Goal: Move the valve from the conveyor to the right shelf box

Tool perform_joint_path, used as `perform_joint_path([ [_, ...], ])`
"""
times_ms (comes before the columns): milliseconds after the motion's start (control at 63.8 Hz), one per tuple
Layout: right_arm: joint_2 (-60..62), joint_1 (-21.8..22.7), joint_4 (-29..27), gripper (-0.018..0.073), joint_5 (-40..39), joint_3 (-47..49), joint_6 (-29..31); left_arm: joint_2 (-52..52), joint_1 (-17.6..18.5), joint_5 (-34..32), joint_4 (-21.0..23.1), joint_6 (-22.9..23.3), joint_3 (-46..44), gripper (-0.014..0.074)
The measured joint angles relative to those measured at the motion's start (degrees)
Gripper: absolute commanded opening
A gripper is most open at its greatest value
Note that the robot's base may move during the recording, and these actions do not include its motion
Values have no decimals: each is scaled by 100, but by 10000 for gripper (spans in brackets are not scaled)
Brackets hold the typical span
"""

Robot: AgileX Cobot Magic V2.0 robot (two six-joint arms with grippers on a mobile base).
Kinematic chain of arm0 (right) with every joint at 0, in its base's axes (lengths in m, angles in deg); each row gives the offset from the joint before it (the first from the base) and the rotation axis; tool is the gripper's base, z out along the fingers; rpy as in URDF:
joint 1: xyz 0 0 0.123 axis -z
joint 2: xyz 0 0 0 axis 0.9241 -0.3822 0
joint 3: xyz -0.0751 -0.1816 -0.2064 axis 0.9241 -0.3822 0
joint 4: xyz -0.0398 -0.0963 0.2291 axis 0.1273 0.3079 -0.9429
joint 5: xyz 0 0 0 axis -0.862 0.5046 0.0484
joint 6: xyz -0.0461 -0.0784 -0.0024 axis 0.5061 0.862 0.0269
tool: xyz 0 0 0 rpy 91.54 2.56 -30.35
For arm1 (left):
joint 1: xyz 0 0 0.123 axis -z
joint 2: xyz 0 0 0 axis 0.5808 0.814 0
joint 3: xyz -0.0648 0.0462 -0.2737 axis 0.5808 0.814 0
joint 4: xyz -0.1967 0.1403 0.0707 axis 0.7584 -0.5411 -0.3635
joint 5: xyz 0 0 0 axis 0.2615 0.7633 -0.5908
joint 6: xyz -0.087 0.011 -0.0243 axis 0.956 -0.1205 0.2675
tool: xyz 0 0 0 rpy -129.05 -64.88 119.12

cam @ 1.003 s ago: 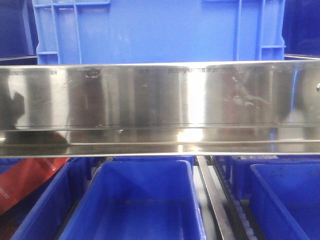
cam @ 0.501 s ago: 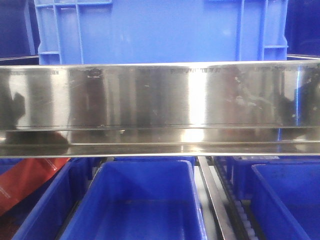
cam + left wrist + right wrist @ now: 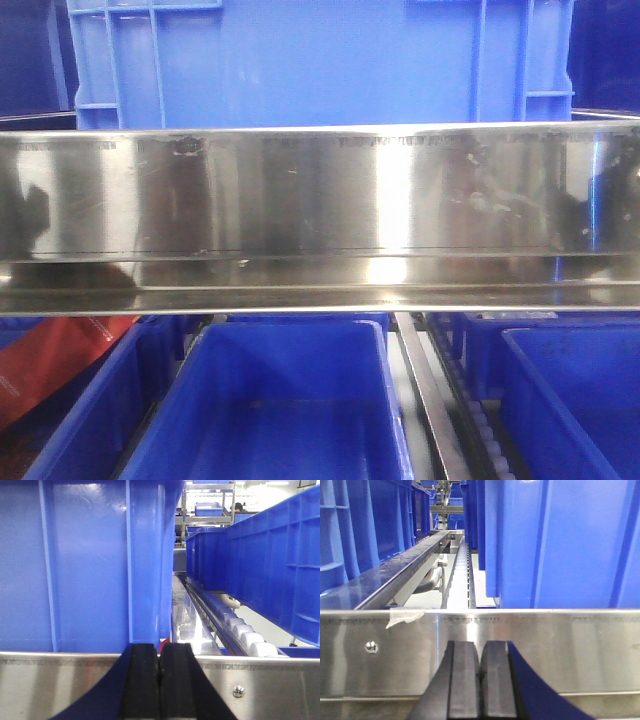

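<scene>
The valve and the conveyor are out of view in every frame. My left gripper point(image 3: 159, 655) is shut with nothing between its black pads, its tips level with a steel shelf rail point(image 3: 60, 685). A big blue shelf box point(image 3: 85, 565) stands just behind that rail. My right gripper point(image 3: 480, 652) is also shut and empty, facing another steel rail point(image 3: 560, 650) with a blue box point(image 3: 560, 545) above it. Neither gripper shows in the front view.
The front view holds a wide steel shelf lip point(image 3: 320, 215), a blue crate point(image 3: 320, 60) above it, and open blue bins point(image 3: 290, 400) point(image 3: 575, 390) below. White rollers point(image 3: 240, 632) run along the shelf lane. A red object point(image 3: 50, 365) lies at the lower left.
The front view shifted very slightly sideways over the last second; the upper crate's edges sit a touch further right. Nothing else moved.
</scene>
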Motion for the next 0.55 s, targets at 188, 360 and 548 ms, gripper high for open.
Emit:
perform_joint_path([
  [188, 0, 0, 0, -162, -10, 0, 0, 0, 0, 0, 0, 0, 0, -111],
  [360, 0, 0, 0, -162, -10, 0, 0, 0, 0, 0, 0, 0, 0, -111],
  [548, 0, 0, 0, -162, -10, 0, 0, 0, 0, 0, 0, 0, 0, -111],
])
